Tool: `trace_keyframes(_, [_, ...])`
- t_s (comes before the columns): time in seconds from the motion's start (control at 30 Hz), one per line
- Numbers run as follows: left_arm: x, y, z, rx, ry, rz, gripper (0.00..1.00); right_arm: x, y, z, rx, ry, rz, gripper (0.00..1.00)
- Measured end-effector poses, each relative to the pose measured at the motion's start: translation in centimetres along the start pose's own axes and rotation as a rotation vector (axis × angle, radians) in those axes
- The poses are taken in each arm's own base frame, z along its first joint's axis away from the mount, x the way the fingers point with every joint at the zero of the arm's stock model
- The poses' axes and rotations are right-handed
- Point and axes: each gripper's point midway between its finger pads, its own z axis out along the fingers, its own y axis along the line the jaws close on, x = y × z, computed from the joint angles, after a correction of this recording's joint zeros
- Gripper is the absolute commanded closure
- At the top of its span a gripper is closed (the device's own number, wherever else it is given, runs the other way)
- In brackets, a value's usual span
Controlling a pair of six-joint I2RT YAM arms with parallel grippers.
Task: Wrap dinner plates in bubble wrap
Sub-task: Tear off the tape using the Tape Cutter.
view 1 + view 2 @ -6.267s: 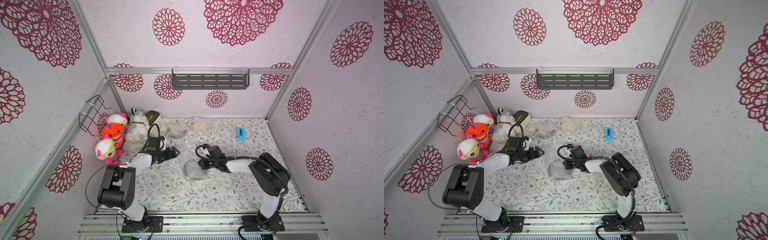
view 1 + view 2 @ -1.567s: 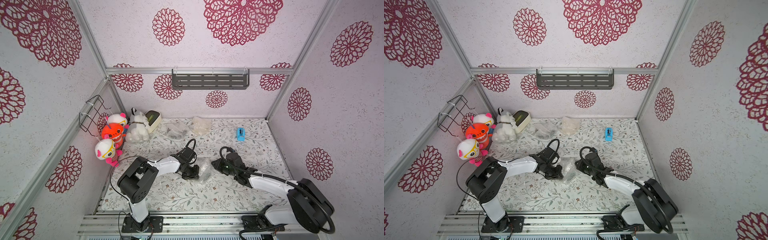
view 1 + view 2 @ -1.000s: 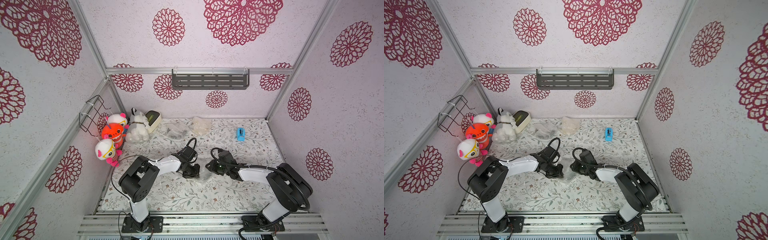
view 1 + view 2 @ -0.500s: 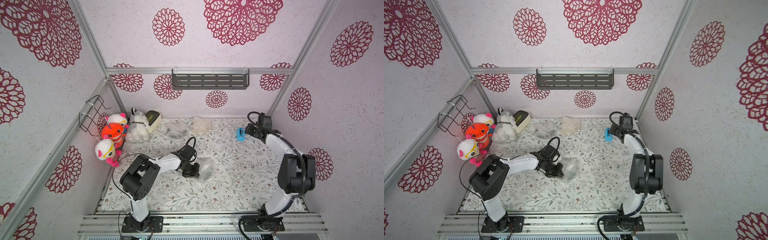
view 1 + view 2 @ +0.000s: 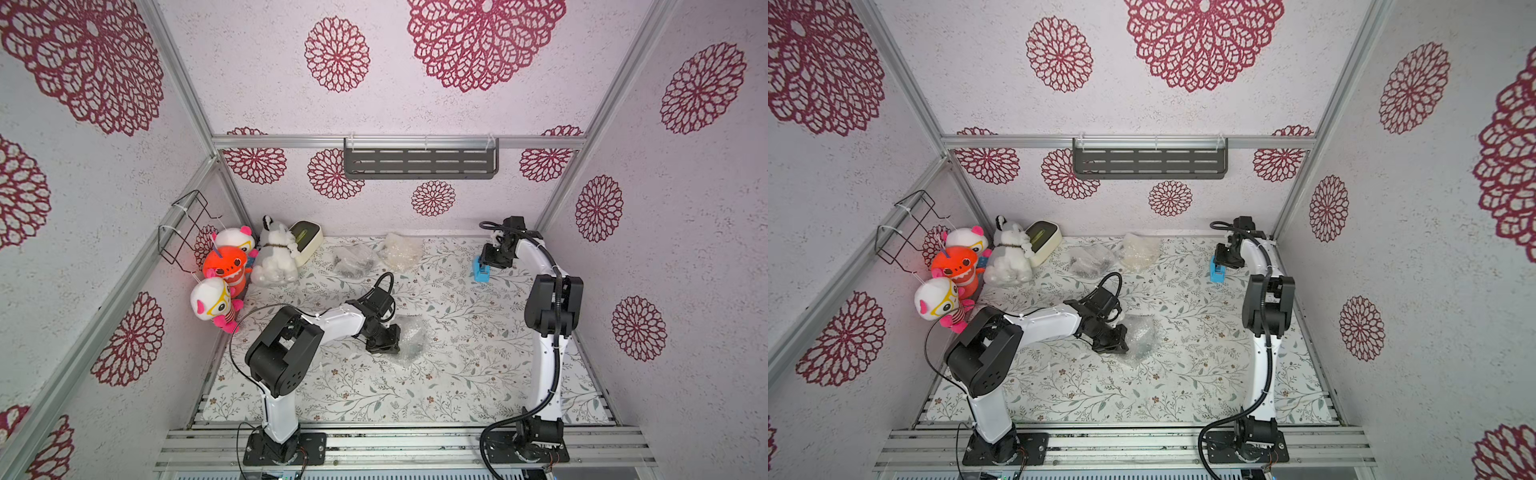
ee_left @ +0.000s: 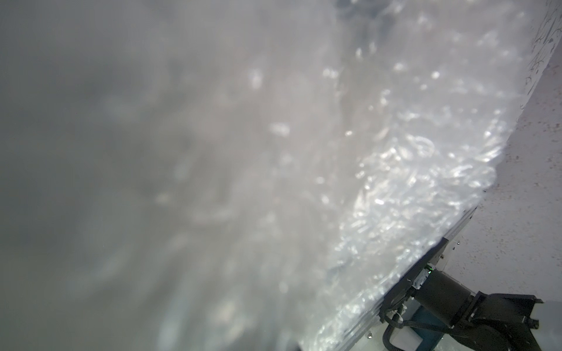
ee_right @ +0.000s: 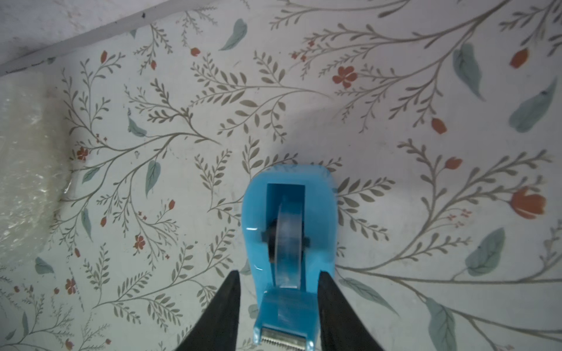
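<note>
1. The bubble wrap (image 5: 411,340) lies bunched into a bundle well apart from the blue tape dispenser (image 5: 482,272), nearer the arm bases. I cannot make out a plate inside.
2. The left gripper (image 5: 394,337) is pinched tight on its edge.
3. A dark bundle (image 5: 353,259) and a cream bundle (image 5: 401,251) sit about level with the dispenser, toward the left arm's side. I judge these 2 finished.
4. The right gripper (image 7: 278,304) straddles the dispenser's cutter end, jaws apart. It does not grip yet.
5. Judged left to do: taping this 3rd bundle.

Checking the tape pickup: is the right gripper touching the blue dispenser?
Cannot tell. In the right wrist view the right gripper straddles the tape dispenser: one finger shows a gap, the other overlaps its edge.
</note>
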Motion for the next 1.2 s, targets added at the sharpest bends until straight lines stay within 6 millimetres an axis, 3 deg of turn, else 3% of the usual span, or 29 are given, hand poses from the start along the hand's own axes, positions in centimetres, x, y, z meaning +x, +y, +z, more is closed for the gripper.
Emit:
trace_keyframes(0.13, [0.0, 0.0, 0.0, -0.001, 0.002, 0.003, 1.00, 0.8, 0.4, 0.1, 0.020, 0.030, -0.010, 0.62])
trace_keyframes(0.33, [0.0, 0.1, 0.0, 0.001, 0.004, 0.005, 1.00, 2.0, -0.7, 1.0, 0.070, 0.056, -0.006, 0.64])
trace_keyframes(0.57, [0.0, 0.1, 0.0, 0.005, 0.008, 0.002, 1.00, 2.0, -0.9, 1.2, 0.087, 0.050, -0.011, 0.91])
trace_keyframes(0.7, [0.0, 0.1, 0.1, 0.008, 0.010, 0.001, 1.00, 2.4, -0.8, 1.3, 0.087, 0.061, -0.015, 0.99])
trace_keyframes(0.9, [0.0, 0.1, 0.1, 0.009, 0.011, -0.001, 1.00, 2.3, -0.4, 1.1, 0.049, 0.047, -0.016, 1.00])
trace_keyframes(1.2, [0.0, 0.1, 0.1, 0.010, 0.012, -0.001, 1.00, 2.5, -0.2, 0.7, -0.150, 0.038, 0.062, 1.00])
